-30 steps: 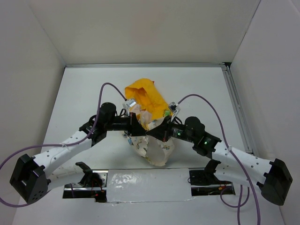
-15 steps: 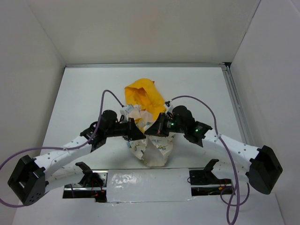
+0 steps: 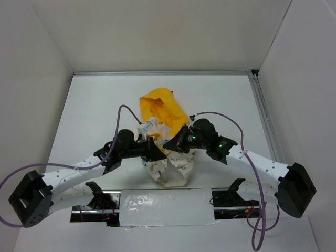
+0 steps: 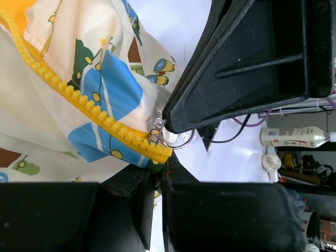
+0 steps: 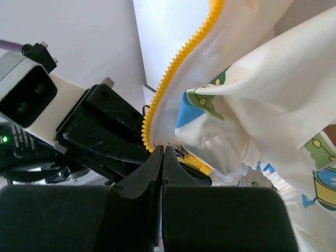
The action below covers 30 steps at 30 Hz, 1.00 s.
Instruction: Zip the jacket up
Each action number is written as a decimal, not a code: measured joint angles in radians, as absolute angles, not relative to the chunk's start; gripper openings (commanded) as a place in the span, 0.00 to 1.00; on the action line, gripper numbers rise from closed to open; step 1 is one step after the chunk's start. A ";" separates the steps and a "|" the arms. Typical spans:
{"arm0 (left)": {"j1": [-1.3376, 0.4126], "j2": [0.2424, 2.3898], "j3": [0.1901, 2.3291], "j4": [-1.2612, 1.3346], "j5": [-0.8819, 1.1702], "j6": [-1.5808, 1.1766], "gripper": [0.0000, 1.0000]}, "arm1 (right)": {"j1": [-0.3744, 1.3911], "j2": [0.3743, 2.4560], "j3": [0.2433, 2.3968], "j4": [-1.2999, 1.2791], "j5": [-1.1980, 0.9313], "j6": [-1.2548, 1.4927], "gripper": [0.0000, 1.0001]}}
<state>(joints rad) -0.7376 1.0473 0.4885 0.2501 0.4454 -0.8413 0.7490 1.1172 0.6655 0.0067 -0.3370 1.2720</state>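
The jacket [image 3: 171, 169] lies bunched mid-table, its yellow-orange hood [image 3: 157, 106] toward the back. My left gripper [image 3: 155, 151] is shut on the jacket's bottom edge, right at the lower end of the yellow zipper teeth [image 4: 94, 107]; its closed tips show in the left wrist view [image 4: 157, 170]. My right gripper [image 3: 171, 144] meets it from the right. In the right wrist view its tips [image 5: 163, 149] are pressed together on a small metal piece beside the zipper teeth [image 5: 173, 68]. The metal pull ring [image 4: 177, 142] runs under that gripper's black fingertip [image 4: 181, 118].
Both arms cross over the jacket, with purple cables [image 3: 128, 109] arching above it. A metal rail [image 3: 261, 113] runs along the table's right edge. A shiny strip [image 3: 165, 206] and two black mounts sit at the near edge. White walls enclose three sides.
Both wrists have moved lower over the jacket's front. The right arm has turned at the wrist. The cream body is more bunched under the grippers.
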 measured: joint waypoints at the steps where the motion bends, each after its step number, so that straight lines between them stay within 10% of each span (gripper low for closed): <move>1: -0.745 1.055 0.489 0.252 0.435 -0.841 0.00 | 0.749 1.117 0.665 -0.002 -0.327 1.275 0.00; 25: -0.944 1.040 0.450 -0.046 0.459 -0.889 0.00 | 0.785 1.198 0.848 0.007 0.099 0.941 0.00; 30: -0.936 0.991 0.514 -0.125 0.419 -0.887 0.00 | 0.962 1.081 0.822 -0.105 0.199 0.709 0.16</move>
<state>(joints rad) -0.9363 0.9913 0.5144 -0.1253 0.4191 -0.8867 0.9619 1.0813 0.8219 -0.1047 0.1989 0.7086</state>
